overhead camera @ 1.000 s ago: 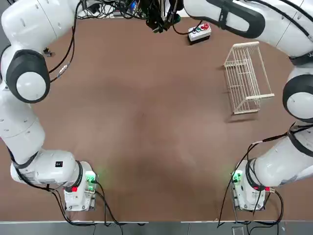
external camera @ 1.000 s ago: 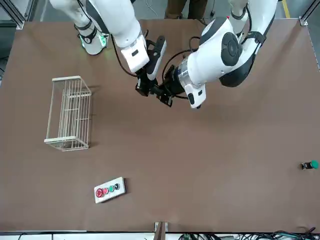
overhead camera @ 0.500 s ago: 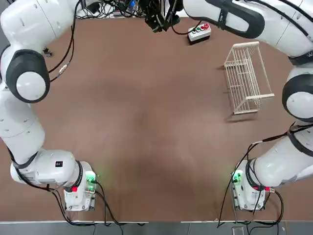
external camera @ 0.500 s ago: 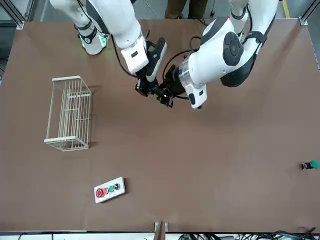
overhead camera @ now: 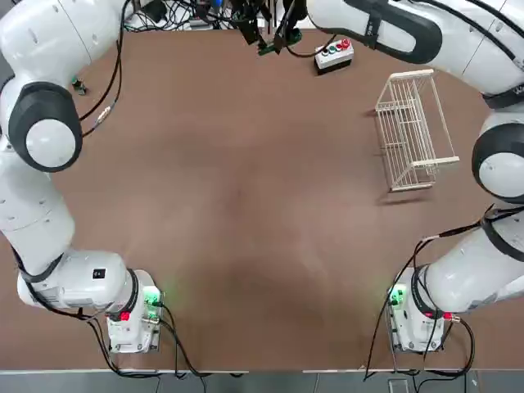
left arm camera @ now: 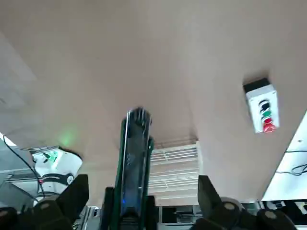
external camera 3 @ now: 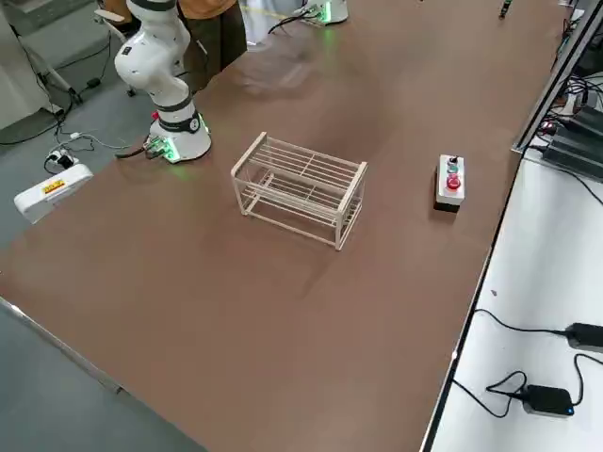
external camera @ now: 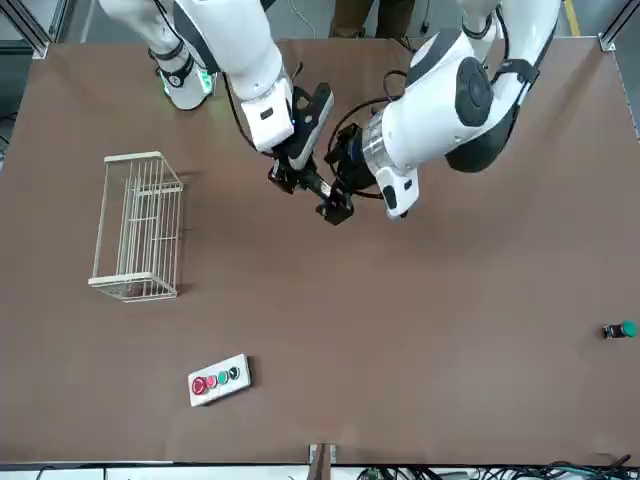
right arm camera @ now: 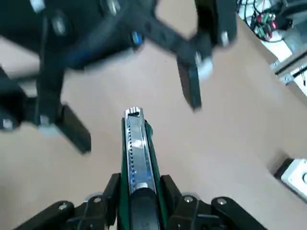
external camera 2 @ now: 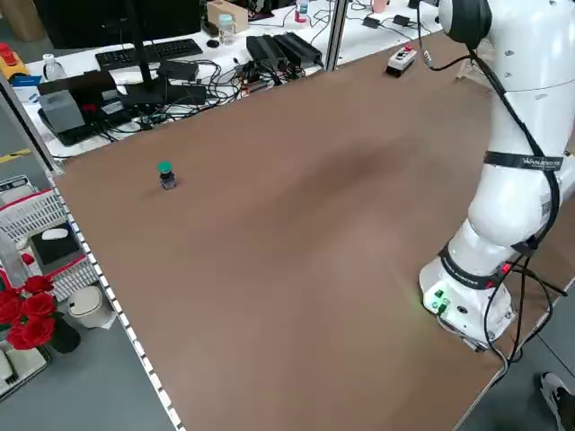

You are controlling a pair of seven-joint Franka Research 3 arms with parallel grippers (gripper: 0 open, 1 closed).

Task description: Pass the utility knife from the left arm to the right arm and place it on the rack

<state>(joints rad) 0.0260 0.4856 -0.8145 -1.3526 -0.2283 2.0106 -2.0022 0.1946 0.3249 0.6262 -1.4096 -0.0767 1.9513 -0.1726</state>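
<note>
The utility knife, slim and dark green-black, stands out from my right gripper, which is shut on its handle end. In the front view the knife hangs above the table's middle between both arms, the right gripper on one end. My left gripper is open, its fingers spread wide on either side of the knife without touching it. Those same open fingers show beyond the knife's tip in the right wrist view. The white wire rack stands on the table on my right side, nothing in it.
A grey box with coloured buttons lies at the table's far edge near the rack. A small green-topped object sits far off on my left. Cables and desk equipment lie beyond the far edge.
My left gripper has opened and let go of the knife. The right gripper stays shut on it, and both hands have shifted slightly.
</note>
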